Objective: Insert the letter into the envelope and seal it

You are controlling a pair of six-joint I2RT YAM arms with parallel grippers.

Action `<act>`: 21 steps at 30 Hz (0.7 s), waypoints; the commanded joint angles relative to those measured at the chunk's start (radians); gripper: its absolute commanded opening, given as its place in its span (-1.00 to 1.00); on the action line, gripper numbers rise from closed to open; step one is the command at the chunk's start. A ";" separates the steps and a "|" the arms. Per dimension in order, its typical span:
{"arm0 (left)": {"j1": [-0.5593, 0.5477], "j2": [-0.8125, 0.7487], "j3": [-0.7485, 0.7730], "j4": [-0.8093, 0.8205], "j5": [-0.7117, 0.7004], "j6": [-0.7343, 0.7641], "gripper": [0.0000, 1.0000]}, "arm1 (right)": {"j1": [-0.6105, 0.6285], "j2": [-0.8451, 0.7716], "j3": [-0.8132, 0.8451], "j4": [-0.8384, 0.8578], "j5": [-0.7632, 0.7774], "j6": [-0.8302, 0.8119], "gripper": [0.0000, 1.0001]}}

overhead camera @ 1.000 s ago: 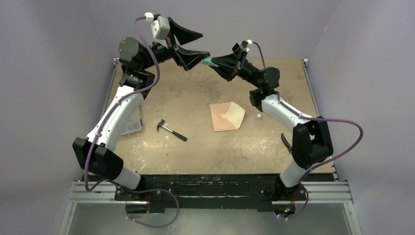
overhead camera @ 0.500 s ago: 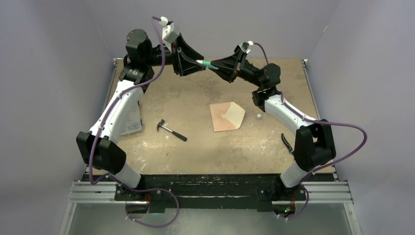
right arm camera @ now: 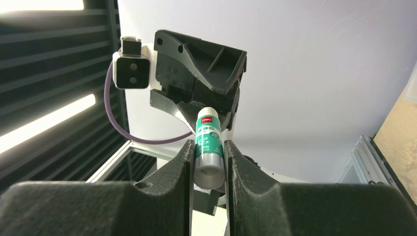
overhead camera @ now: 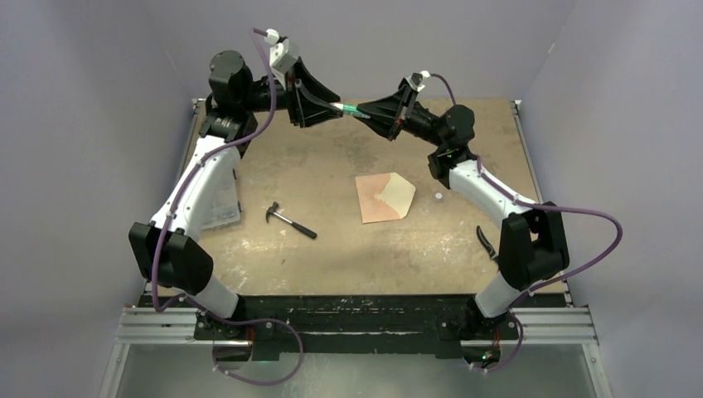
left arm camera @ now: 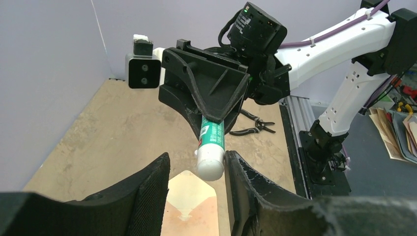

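The envelope (overhead camera: 384, 197) is lying on the desk (overhead camera: 348, 249), well apart from the right gripper (right arm camera: 207, 157), which is clamping a glue stick (left arm camera: 211, 142), and the left gripper (left arm camera: 196, 167), which is loosely straddling the stick's cap.

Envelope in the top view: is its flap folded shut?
No, the envelope lies with its cream flap open, pointing right.

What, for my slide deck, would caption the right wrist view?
Right pincer holds a glue stick toward the open left pincer.

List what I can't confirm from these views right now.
- Letter: top view, no separate sheet visible; possibly hidden inside the envelope.
- White speck beside envelope: top view, too small.
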 commanded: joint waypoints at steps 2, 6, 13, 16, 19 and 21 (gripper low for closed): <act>0.013 -0.037 -0.037 0.138 0.010 -0.080 -0.24 | -0.001 -0.021 0.050 0.024 -0.008 -0.023 -0.95; 0.011 -0.037 -0.054 0.174 0.005 -0.108 -0.30 | 0.000 -0.010 0.065 0.012 -0.004 -0.032 -0.93; 0.008 -0.025 -0.065 0.242 0.019 -0.153 -0.12 | -0.001 0.007 0.078 0.001 -0.007 -0.042 -0.92; 0.008 -0.021 -0.064 0.248 0.026 -0.155 -0.20 | 0.000 0.013 0.083 -0.010 -0.010 -0.048 -0.93; 0.008 -0.018 -0.062 0.270 0.031 -0.170 -0.39 | 0.000 0.017 0.084 -0.021 -0.009 -0.052 -0.94; 0.008 -0.017 -0.060 0.289 0.035 -0.186 -0.41 | 0.000 0.023 0.092 -0.031 -0.018 -0.057 -0.94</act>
